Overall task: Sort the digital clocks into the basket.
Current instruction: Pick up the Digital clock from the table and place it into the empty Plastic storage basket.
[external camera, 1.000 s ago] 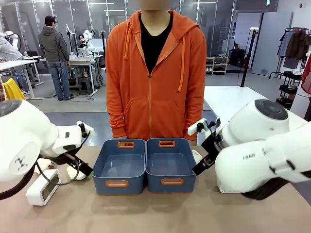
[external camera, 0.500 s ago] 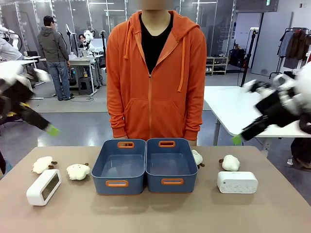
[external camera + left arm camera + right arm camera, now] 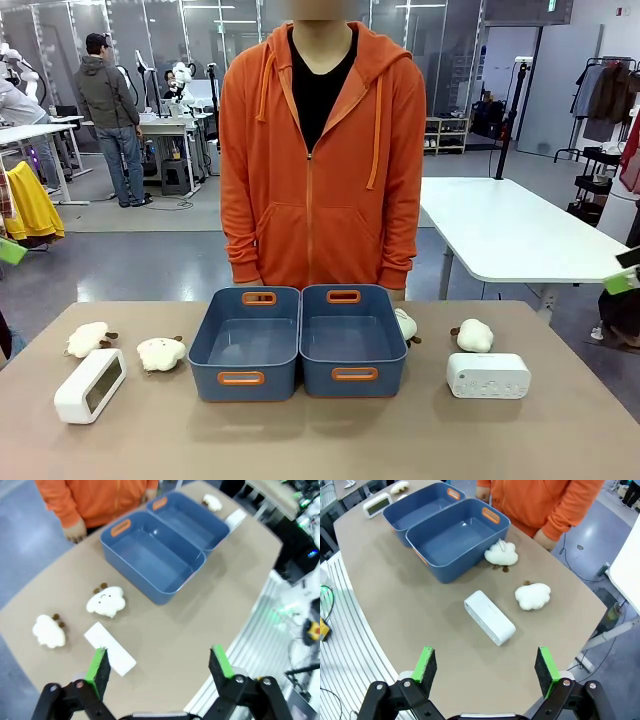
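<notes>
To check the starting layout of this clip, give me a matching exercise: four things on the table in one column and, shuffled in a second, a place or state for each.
Things:
1. screen-faced clock
2. dotted clock
3. left tub
4. sheep nearest the tubs

Places or states, as in the front view:
A. empty
B. right of the tubs, well apart from them
C. against a tub's outer wall
D. left of the tubs

Pairs: 1-D, 2-B, 3-A, 4-C.
</notes>
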`<action>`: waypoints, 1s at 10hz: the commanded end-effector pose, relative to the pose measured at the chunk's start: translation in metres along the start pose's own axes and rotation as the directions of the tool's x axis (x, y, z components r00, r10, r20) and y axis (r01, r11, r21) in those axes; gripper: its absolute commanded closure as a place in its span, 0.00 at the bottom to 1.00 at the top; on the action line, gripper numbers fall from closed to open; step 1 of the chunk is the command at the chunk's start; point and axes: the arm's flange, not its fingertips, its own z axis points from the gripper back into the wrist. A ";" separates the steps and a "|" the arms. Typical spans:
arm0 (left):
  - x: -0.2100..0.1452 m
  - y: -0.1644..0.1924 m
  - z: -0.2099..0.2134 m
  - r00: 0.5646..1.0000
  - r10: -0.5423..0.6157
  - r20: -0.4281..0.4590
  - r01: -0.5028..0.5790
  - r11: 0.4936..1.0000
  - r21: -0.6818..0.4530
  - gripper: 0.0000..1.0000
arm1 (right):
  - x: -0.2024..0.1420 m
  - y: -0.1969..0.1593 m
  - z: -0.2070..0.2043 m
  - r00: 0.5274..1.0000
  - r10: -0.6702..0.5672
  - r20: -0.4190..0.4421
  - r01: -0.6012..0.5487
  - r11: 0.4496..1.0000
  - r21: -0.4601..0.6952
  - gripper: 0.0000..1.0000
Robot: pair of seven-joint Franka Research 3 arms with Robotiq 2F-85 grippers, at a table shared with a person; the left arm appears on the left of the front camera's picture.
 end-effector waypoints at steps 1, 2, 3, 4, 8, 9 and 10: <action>-0.018 -0.004 -0.007 0.999 -0.018 0.033 0.019 1.000 -0.023 0.00 | -0.008 0.007 -0.001 0.999 0.009 0.041 -0.009 1.000 0.016 0.00; -0.024 -0.003 -0.013 0.999 -0.003 0.037 0.003 1.000 0.000 0.00 | -0.010 0.009 0.000 1.000 0.015 0.018 -0.015 1.000 0.014 0.00; -0.027 -0.003 -0.015 0.997 0.024 0.067 -0.025 1.000 0.015 0.00 | -0.011 0.010 -0.003 1.000 -0.002 -0.003 0.002 1.000 0.025 0.00; -0.028 -0.002 -0.015 0.994 0.041 0.100 -0.045 0.998 0.044 0.00 | -0.011 0.013 -0.007 0.999 -0.040 -0.013 0.041 0.998 0.056 0.00; -0.026 0.002 -0.009 0.999 0.023 0.026 -0.023 1.000 -0.009 0.00 | -0.010 0.004 0.002 1.000 -0.010 0.005 0.010 1.000 0.005 0.00; -0.026 0.002 -0.009 0.999 0.023 0.026 -0.023 1.000 -0.009 0.00 | -0.010 0.004 0.002 1.000 -0.010 0.005 0.010 1.000 0.005 0.00; -0.026 0.002 -0.009 0.999 0.023 0.026 -0.023 1.000 -0.009 0.00 | -0.010 0.004 0.002 1.000 -0.010 0.005 0.010 1.000 0.005 0.00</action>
